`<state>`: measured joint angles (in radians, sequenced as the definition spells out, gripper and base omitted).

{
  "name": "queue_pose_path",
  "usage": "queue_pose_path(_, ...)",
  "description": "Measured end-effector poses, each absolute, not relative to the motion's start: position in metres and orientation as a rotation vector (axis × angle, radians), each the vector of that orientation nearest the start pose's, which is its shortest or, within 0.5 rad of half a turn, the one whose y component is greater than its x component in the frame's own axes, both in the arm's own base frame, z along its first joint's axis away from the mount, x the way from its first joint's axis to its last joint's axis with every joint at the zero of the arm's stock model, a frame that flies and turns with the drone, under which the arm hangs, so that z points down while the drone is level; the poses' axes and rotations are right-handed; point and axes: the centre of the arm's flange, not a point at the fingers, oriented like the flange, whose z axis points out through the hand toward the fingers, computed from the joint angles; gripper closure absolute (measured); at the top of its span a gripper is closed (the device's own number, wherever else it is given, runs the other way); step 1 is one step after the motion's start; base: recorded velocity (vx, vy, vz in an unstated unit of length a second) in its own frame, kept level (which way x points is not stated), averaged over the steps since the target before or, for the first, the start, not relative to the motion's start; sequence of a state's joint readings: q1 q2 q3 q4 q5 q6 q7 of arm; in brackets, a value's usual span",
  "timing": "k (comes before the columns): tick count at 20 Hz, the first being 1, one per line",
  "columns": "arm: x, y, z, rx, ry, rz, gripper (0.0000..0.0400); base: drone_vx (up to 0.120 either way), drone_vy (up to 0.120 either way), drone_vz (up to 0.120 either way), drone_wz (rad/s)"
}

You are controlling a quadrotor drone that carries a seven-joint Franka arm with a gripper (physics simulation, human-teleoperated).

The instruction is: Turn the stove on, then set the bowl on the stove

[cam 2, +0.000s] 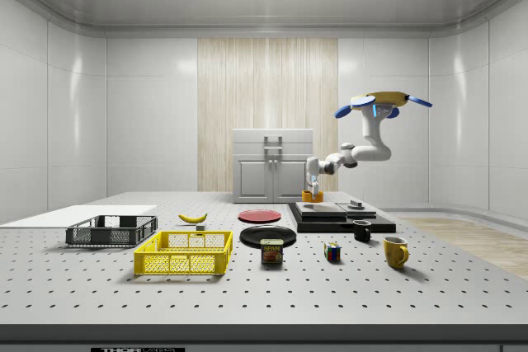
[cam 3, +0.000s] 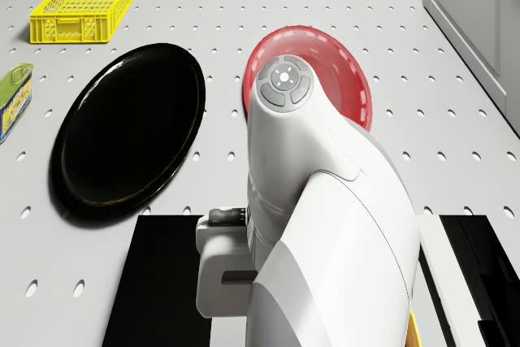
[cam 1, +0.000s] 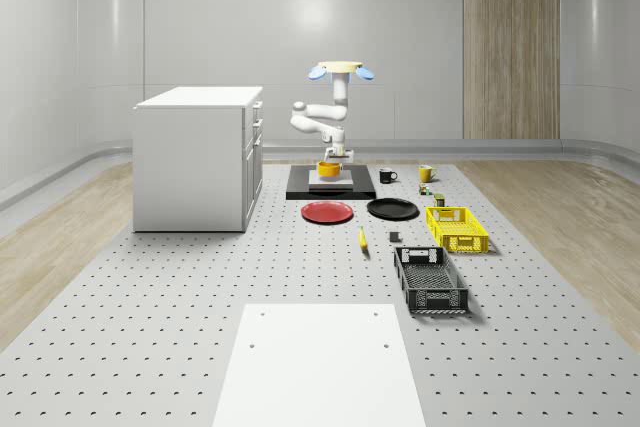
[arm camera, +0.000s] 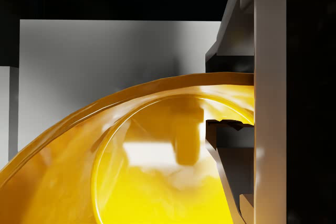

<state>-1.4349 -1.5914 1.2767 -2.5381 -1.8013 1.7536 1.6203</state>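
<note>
**End effector clamped on the bowl's rim over the stove**

The drone hovered above the far part of the perforated grey bench, over the flat black stove, with its white arm folded down in front of it. The end effector was down at the glossy yellow bowl, which was at the light grey plate on top of the stove. In the wrist view one finger sat inside the bowl and the other outside, the jaws pinching the rim between them. Whether the bowl's base touched the plate could not be told.

Toward the bench's near edge from the stove lay a flat red plate and a flat black plate, side by side and apart. Beyond them toward the near edge stood a yellow mesh basket and a black mesh basket. A white cabinet stood on the bench beside the stove, well apart from it.
</note>
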Motion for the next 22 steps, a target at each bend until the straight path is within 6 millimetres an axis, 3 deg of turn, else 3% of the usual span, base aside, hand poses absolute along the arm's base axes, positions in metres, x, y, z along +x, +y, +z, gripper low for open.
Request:
queue_pose_path(8, 0.401, 0.030, 0.569, 0.001, -0.002, 0.771, 0.0295, 0.000, 0.000, 0.000, 0.000)
queue_pose_path(10, 0.401, 0.030, 0.573, 0.001, -0.002, 0.774, 0.0179, 0.000, 0.000, 0.000, 0.000)
queue_pose_path(13, 0.401, 0.030, 0.571, 0.001, -0.003, 0.779, 0.0084, 0.000, 0.000, 0.000, 0.000)
queue_pose_path(17, 0.401, 0.030, 0.558, 0.001, -0.003, 0.783, 0.0031, 0.000, 0.000, 0.000, 0.000)
queue_pose_path(22, 0.401, 0.030, 0.538, 0.002, -0.003, 0.785, 0.0009, 0.000, 0.000, 0.000, 0.000)
